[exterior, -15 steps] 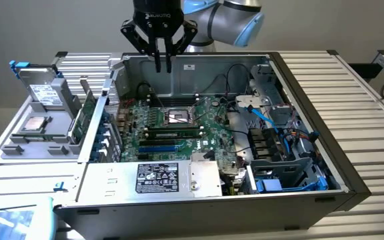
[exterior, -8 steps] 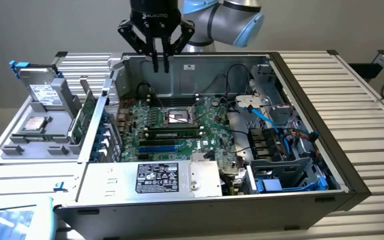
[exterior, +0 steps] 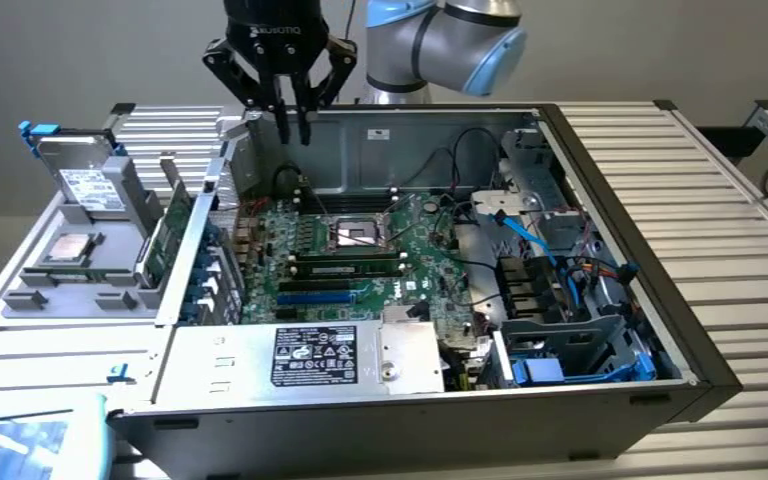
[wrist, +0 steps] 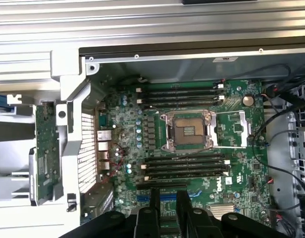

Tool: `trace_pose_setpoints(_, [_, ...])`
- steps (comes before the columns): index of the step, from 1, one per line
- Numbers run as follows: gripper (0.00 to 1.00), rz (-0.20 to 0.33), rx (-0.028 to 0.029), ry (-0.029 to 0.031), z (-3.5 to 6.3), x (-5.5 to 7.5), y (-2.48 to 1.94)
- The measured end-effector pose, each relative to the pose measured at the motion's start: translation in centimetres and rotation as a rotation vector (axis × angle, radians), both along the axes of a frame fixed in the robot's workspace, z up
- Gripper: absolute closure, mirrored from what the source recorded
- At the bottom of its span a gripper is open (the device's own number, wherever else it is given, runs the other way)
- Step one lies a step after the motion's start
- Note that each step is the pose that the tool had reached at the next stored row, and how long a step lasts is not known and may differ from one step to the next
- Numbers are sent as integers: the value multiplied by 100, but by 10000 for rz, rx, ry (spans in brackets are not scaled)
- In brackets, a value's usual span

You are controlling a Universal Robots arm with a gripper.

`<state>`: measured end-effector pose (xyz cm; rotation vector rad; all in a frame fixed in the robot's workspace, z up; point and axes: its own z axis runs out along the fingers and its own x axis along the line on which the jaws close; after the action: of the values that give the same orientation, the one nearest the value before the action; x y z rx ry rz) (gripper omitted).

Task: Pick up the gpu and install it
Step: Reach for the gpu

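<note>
The gpu (exterior: 175, 236) is a green card standing on edge in a grey rack (exterior: 77, 285), just outside the open computer case (exterior: 598, 400) on the exterior view's left. In the wrist view the gpu (wrist: 44, 144) shows its green board and silver end bracket beside the case wall. My gripper (exterior: 291, 130) hangs above the far left corner of the case, fingers pointing down. They are open, with nothing between them. In the wrist view the gripper (wrist: 169, 198) hovers over the large green motherboard (wrist: 231, 114), near the card slots, well apart from the gpu.
A silver white-labelled hard drive (exterior: 84, 185) stands in the same rack as the gpu. Inside the case are the bare CPU socket (wrist: 188, 130), memory slots, blue and black cables (exterior: 531, 240) and a labelled metal box (exterior: 315, 355). The case lies on a slatted metal table (exterior: 718, 180).
</note>
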<state>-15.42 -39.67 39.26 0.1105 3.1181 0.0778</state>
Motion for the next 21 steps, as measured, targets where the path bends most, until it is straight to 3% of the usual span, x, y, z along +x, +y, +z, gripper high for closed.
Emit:
trace_pose_setpoints(13, [71,1,76,1,0,-394,20])
trace_pose_setpoints(21, [71,1,107,3,0,-733,46])
